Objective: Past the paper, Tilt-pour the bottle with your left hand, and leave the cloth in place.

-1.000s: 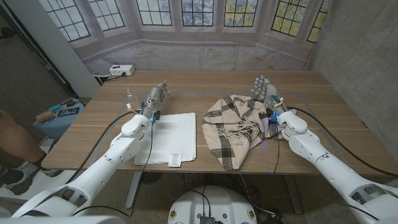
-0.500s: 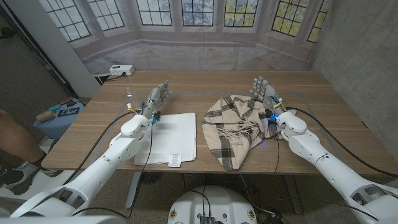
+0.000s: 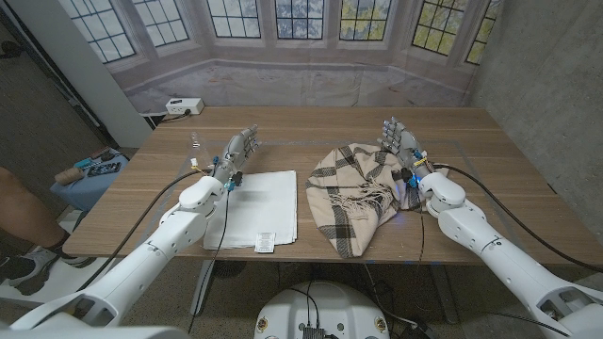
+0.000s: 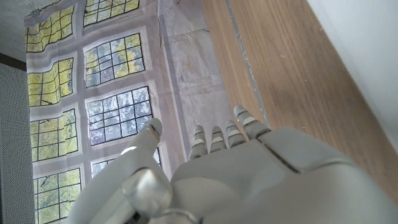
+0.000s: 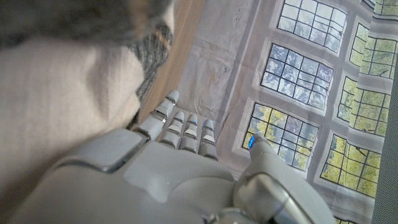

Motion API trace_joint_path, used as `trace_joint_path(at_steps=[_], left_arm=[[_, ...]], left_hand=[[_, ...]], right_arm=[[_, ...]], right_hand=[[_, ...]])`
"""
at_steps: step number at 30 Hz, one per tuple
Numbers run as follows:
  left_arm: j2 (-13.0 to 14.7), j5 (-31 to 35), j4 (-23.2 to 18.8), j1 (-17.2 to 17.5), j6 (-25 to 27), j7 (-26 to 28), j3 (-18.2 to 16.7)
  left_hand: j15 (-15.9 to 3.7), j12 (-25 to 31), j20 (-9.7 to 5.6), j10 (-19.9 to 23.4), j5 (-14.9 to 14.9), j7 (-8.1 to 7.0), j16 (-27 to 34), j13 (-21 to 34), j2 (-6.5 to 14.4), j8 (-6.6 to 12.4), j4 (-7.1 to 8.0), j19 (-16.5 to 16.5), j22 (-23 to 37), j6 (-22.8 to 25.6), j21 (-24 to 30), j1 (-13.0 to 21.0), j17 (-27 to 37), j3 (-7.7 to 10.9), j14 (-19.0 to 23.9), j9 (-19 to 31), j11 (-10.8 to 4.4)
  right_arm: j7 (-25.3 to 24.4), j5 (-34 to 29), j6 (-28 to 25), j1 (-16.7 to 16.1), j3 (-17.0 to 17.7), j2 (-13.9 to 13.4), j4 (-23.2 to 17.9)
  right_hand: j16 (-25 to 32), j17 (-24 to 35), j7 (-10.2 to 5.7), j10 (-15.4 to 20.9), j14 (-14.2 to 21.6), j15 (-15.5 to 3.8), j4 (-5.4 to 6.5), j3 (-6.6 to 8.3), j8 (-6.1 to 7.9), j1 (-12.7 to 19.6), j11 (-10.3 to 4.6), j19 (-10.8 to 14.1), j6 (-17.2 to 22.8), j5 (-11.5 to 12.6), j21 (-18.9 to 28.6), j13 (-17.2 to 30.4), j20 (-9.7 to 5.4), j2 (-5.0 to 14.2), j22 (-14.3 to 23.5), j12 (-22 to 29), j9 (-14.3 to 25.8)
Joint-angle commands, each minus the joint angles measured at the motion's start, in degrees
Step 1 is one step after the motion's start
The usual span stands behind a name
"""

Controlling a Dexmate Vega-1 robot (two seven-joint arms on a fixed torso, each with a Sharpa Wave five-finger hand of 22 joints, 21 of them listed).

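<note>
A small clear bottle stands upright on the wooden table, past the far left corner of the white paper. My left hand hovers over the paper's far edge, to the right of the bottle and apart from it, fingers spread and holding nothing. The left wrist view has that hand against the window backdrop, with bare wood to one side. A plaid cloth lies bunched right of the paper. My right hand stands open at the cloth's far right side; the right wrist view puts the hand next to the cloth.
A small white tag lies on the paper's near edge. A white box with a cable sits at the table's far left corner. A person's leg and a blue-topped stand are off the table's left side.
My left arm has drifted slightly left and nearer, its hand still open. The right hand has barely shifted. Bottle, paper and cloth have not moved.
</note>
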Motion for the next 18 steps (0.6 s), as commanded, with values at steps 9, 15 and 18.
trace_joint_path(at_steps=[9,15,18], left_arm=[[4.8,-0.6,-10.0,6.9,2.7,3.1,-2.0],[5.5,-0.5,-11.9,8.5,2.6,3.7,-2.4],[5.7,-0.6,-12.9,9.6,2.7,4.5,-2.8]], left_hand=[[0.49,-0.3,-0.07,0.3,0.4,0.21,0.1,0.2,-0.2,0.01,-0.84,0.6,0.1,0.6,-0.4,1.0,0.1,0.38,0.2,0.3,0.25],[0.51,-0.3,-0.05,0.4,0.4,0.28,0.1,0.3,-0.2,-0.02,-1.11,0.7,0.1,0.7,-0.5,1.2,0.1,0.42,0.2,0.3,0.23],[0.55,-0.3,-0.01,0.4,0.4,0.32,0.1,0.3,-0.2,-0.05,-1.25,0.7,0.1,0.6,-0.6,1.4,0.1,0.44,0.3,0.3,0.42]], right_arm=[[-0.3,-1.1,-0.1,-1.5,-0.2,-1.5,-3.5],[-0.4,-1.5,-0.1,-1.7,0.1,-2.4,-4.7],[-0.4,-1.8,-0.3,-1.8,0.2,-2.8,-5.2]], right_hand=[[-0.1,0.0,0.12,0.1,0.2,-0.18,-0.27,0.41,-0.02,0.6,0.12,0.4,0.4,0.2,0.1,0.3,-1.08,0.02,0.3,0.0,0.3],[-0.2,-0.1,0.13,0.1,0.1,-0.22,-0.38,0.45,-0.05,0.6,0.18,0.4,0.3,0.2,0.0,0.3,-1.13,-0.01,0.3,-0.1,0.3],[-0.2,-0.1,0.14,0.0,0.1,-0.22,-0.43,0.46,-0.07,0.6,0.17,0.4,0.3,0.2,0.0,0.3,-1.15,-0.03,0.3,-0.1,0.3]])
